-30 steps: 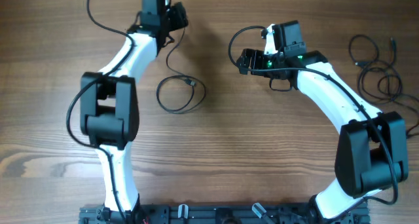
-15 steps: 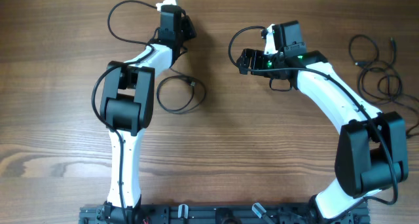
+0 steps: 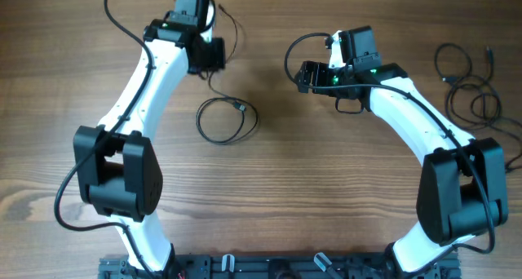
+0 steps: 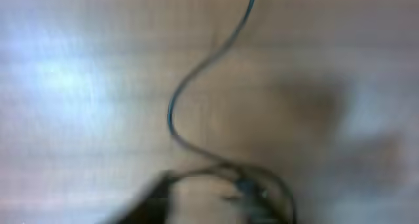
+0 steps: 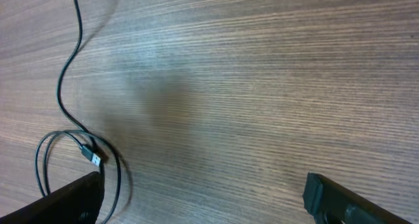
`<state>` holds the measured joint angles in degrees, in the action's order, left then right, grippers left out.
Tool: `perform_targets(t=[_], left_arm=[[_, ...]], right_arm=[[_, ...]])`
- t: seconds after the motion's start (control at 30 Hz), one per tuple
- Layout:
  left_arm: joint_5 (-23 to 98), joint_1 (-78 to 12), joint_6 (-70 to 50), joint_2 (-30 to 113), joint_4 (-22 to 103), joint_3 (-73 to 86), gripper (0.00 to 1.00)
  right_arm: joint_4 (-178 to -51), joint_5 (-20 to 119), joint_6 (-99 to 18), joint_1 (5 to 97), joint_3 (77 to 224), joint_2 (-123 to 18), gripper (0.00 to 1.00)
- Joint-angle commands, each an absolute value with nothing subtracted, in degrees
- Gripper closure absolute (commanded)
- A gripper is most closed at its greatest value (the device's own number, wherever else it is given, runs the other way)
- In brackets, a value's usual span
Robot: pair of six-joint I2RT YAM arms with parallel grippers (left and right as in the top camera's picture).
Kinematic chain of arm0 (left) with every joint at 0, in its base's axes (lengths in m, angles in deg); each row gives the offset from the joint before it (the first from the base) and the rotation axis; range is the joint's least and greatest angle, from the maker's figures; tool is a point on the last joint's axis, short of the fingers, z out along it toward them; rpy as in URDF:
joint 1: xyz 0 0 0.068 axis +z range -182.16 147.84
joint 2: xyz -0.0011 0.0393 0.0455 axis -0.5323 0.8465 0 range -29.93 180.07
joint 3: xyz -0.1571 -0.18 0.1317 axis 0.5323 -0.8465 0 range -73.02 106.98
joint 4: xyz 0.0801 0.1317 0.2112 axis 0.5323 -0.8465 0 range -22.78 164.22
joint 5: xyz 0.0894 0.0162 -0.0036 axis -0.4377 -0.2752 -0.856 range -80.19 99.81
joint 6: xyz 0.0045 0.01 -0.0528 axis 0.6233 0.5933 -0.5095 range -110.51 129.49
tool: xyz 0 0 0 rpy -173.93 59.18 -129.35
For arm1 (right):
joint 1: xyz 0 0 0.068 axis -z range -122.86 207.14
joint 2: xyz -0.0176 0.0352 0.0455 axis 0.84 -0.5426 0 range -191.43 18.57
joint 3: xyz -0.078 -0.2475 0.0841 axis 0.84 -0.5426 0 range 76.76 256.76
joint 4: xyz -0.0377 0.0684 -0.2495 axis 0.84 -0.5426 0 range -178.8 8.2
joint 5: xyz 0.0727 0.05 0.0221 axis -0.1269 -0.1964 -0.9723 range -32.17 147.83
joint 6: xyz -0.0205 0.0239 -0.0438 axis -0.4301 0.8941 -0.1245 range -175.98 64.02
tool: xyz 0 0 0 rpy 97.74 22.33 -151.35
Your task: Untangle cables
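A thin black cable (image 3: 224, 120) lies coiled in a loop at the table's middle left, with its plug (image 3: 239, 106) on the loop's right side. Its tail runs back past my left gripper (image 3: 209, 57), which hovers just behind the loop. The left wrist view is blurred by motion and shows the cable (image 4: 171, 116) snaking down to the loop. It does not show my left jaws clearly. My right gripper (image 3: 303, 75) is open and empty, right of the loop. Its view shows the loop (image 5: 46, 158) and plug (image 5: 95, 158) at lower left. A tangle of more cables (image 3: 471, 87) lies at the far right.
The wooden table (image 3: 326, 173) carries only the cables. The right-hand tangle lies just beyond my right arm's elbow. Thicker black arm wires (image 3: 122, 22) loop off my left arm at the back left.
My left arm has swung. Its gripper has come forward from the back edge toward the loop, and its elbow has moved out to the left. My right arm and the right-hand tangle have not moved, but the looped cable's tail has shifted.
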<state>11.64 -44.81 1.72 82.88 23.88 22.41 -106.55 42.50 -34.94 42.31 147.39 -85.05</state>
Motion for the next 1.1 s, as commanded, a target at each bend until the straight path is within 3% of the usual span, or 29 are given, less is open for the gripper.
perform_targets(t=[0.0, 0.03, 0.1, 0.17, 0.23, 0.4, 0.5, 0.63, 0.67, 0.7, 0.73, 0.9, 1.07], left_arm=[[13.8, -44.6, 1.3, 83.5, 26.8, 20.7, 0.09], [13.8, -44.6, 1.3, 83.5, 30.6, 20.7, 0.04], [13.8, -44.6, 1.3, 83.8, 37.2, 20.7, 0.05], [13.8, -44.8, 0.1, 85.5, 45.3, 20.7, 0.21], [13.8, -44.8, -1.5, 89.2, 53.9, 20.7, 0.26], [13.0, -44.8, -1.5, 100.9, 76.2, 20.7, 0.24], [13.0, -44.8, -4.1, 105.9, 82.8, 20.7, 0.24], [13.0, -44.8, -6.0, 108.6, 84.5, 20.7, 0.36], [13.0, -44.8, -6.0, 109.0, 84.5, 20.7, 0.52], [13.0, -44.8, -5.9, 108.9, 84.6, 20.7, 0.89], [13.0, -44.7, -5.7, 108.7, 84.9, 20.7, 0.96], [14.9, -42.9, -5.7, 101.7, 78.7, 20.7, 0.96], [17.9, -41.6, -5.8, 89.0, 55.6, 20.7, 0.96]], right_arm=[[-106.4, 43.1, -34.4, 42.2, 147.1, -86.0, 0.00], [-106.4, 43.1, -34.4, 42.2, 147.1, -86.0, 0.00], [-106.4, 43.1, -34.4, 42.2, 147.1, -86.0, 0.00], [-106.4, 43.0, -34.4, 42.2, 147.1, -86.0, 0.00], [-106.4, 43.0, -34.4, 42.2, 147.1, -86.0, 0.00], [-106.4, 43.0, -34.4, 42.2, 147.1, -86.0, 0.00], [-106.4, 43.0, -34.4, 42.2, 147.1, -86.0, 0.00], [-106.4, 43.1, -34.4, 42.2, 147.1, -86.0, 0.00], [-106.4, 43.1, -34.4, 42.2, 147.1, -86.0, 0.00], [-106.4, 43.1, -34.4, 42.2, 147.1, -86.0, 0.00], [-106.4, 43.0, -34.4, 42.2, 147.1, -86.0, 0.00], [-106.4, 43.1, -34.4, 42.2, 147.1, -86.0, 0.00], [-106.4, 43.1, -34.4, 42.2, 147.1, -86.0, 0.00]])
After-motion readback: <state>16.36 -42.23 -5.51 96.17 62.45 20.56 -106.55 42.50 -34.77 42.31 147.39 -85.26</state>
